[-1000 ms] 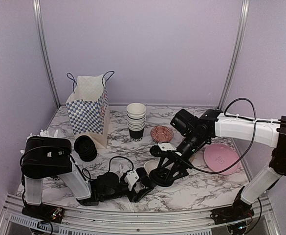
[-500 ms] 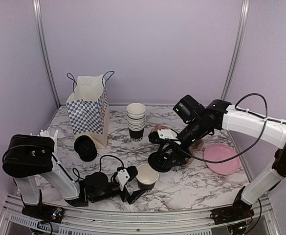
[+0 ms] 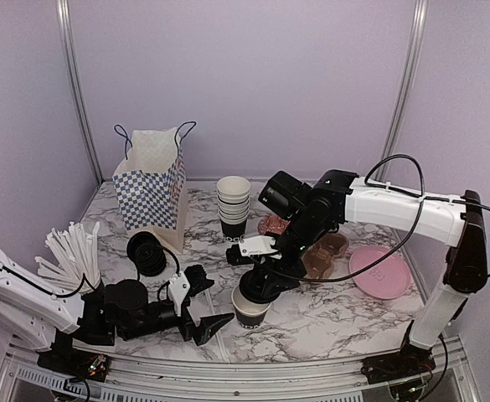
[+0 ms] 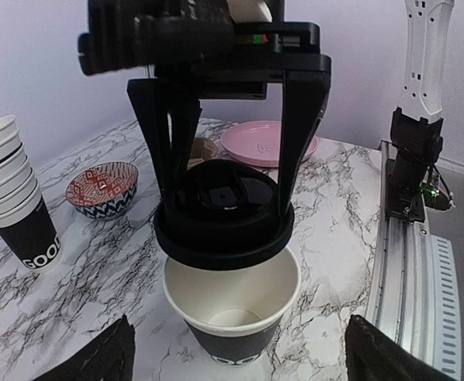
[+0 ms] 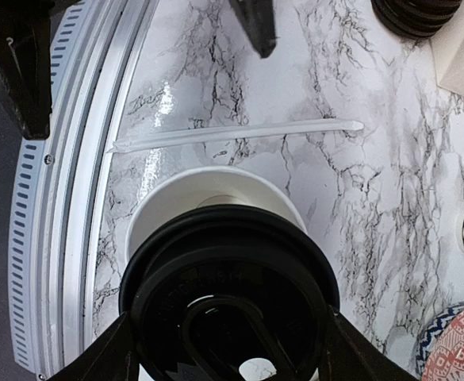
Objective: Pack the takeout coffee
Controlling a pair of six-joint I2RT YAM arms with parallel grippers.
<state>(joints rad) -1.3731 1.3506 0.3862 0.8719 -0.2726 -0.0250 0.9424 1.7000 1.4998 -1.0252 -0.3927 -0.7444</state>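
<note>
The small black paper cup (image 3: 249, 313) stands upright and open near the table's front; its white inside shows in the left wrist view (image 4: 232, 295) and its rim in the right wrist view (image 5: 185, 190). My right gripper (image 3: 261, 283) is shut on a black plastic lid (image 4: 224, 224), held level just above the cup's mouth and shifted slightly toward its far side. The lid fills the lower middle of the right wrist view (image 5: 228, 294). My left gripper (image 3: 204, 303) is open, to the left of the cup and apart from it, with fingertips (image 4: 97, 359) on either side in its view.
A checked paper bag (image 3: 152, 184) stands at the back left, with a stack of white-rimmed cups (image 3: 233, 208) to its right. A stack of black lids (image 3: 147, 253), white stirrers (image 3: 69, 251), a patterned bowl (image 3: 276, 226), a brown carrier (image 3: 324, 255) and a pink plate (image 3: 380, 272) surround the cup. One stirrer (image 5: 232, 135) lies beside it.
My left gripper has let go of the cup and drawn back to the left. My right gripper has carried the lid over the cup.
</note>
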